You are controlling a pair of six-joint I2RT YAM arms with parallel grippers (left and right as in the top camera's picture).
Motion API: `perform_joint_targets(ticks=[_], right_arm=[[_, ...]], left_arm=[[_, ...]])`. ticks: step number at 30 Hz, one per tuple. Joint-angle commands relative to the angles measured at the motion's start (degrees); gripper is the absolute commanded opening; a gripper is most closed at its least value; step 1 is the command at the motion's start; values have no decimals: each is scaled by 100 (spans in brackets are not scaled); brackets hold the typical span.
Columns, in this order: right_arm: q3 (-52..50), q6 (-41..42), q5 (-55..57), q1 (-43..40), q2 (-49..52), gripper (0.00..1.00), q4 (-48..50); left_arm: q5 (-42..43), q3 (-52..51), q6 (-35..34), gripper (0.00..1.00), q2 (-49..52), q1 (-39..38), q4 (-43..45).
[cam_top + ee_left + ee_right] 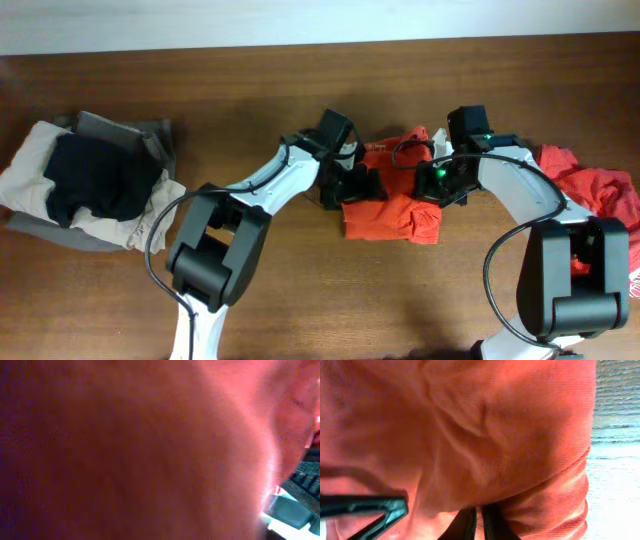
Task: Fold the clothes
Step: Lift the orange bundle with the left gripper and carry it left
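At mid-table, the right hand (479,516) pinches the orange-red garment (385,216); left hand (362,186): cannot tell.

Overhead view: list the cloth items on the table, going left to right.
pile of beige and black clothes → orange-red garment between the two arms → red garment at the right edge

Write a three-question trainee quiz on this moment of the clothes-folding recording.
1. True or false: the orange-red garment lies at the far left of the overhead view.
2. Multiple choice: what sits far left there? A) beige-and-black clothes pile; B) a red shirt; C) a box.
3. Short answer: which end effector is shut on cloth in its own wrist view?
Key: 1 false; 2 A; 3 the right end effector.
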Motion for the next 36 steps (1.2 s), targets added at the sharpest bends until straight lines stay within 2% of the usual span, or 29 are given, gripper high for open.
perform_joint_targets(ticks=[1,5,7,12,16,22,29,36], right_arm=[[-61,2,48,0,33,12,-7],[-61,2,50,0,33,11,-13],[-61,0,50,-2,33,9,-39],[-26,-518,57,-98,-4,9,-166],[208,-564,46,-527,-221,8,-664],[492,-719,-101,-1082,-984,8,-1239],[492,-704,-101,-1207,-1685,9,-1412],[492,-671,-107,-1207,-1735,9,-1574]], left_arm=[[-31,-22,-208,45,122,-61,61],[-28,-22,-201,10,122,-63,81],[-28,-22,-131,0,120,-61,85],[-33,-22,743,0,109,-61,68],[-306,-22,966,0,-76,-26,-33],[-1377,-22,1021,1,-881,212,-63],[-1405,-22,437,1,-1733,1023,44],[-1427,-22,420,1,-2326,2177,151]])
